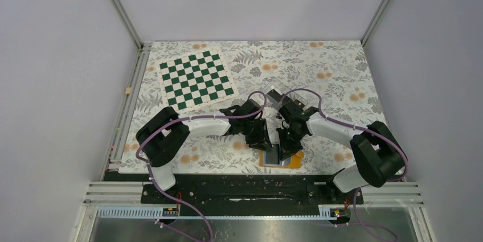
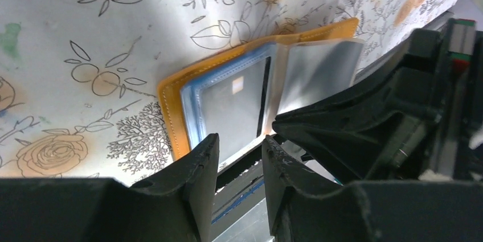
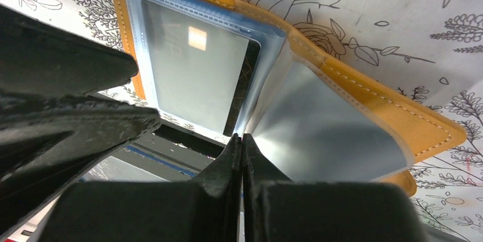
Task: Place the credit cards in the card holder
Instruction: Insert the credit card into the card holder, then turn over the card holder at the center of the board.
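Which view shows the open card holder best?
Right wrist: the card holder is close up, lying open, with both clear pockets and a credit card in one visible. Left wrist shows it smaller and partly hidden; top external shows only a small orange patch.

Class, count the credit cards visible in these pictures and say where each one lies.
1. A card sits inside the flat clear pocket of the open wallet. The raised sleeve beside it glares too much to judge, and others may be hidden.

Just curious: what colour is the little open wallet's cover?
The card holder is orange outside; the right wrist view shows it best.
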Robot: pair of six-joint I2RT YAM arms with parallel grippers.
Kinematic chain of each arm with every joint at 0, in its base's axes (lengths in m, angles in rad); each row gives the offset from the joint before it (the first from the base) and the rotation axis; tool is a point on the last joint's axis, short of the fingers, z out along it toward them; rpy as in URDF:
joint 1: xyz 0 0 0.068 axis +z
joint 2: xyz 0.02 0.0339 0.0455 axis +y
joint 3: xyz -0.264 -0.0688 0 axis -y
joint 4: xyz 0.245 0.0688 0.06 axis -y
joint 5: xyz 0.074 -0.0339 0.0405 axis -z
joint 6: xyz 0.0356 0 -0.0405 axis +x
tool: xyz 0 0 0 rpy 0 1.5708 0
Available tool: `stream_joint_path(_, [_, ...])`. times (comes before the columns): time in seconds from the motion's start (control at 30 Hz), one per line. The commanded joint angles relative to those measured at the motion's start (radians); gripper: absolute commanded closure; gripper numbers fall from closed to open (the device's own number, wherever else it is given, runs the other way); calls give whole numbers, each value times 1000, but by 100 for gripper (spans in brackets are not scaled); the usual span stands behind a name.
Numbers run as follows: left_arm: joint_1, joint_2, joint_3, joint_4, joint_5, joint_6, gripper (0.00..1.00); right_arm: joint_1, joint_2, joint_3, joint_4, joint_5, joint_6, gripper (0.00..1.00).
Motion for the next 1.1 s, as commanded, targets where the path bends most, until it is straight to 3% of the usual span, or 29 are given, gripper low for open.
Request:
stream_joint_path(0.0, [-1,39,-5,57,20,-26,65,6,18,-4,3,22,3,100])
stream_joint_path(0.17, [-1,58,34,-38,-23,21,64,5,53,-1,4,16,5,100])
stream_joint_path(0.5, [-2,86,46,-32,-4,24,65,5,94,2,13,5,7,100])
stream_joint_path(0.77, [-3,46,22,86,55,-22,69,6,107,4,28,-10,10,100])
stream_joint_path(1.07, [-13,56,46,88,83,-17,74,5,102,7,33,-17,13,100])
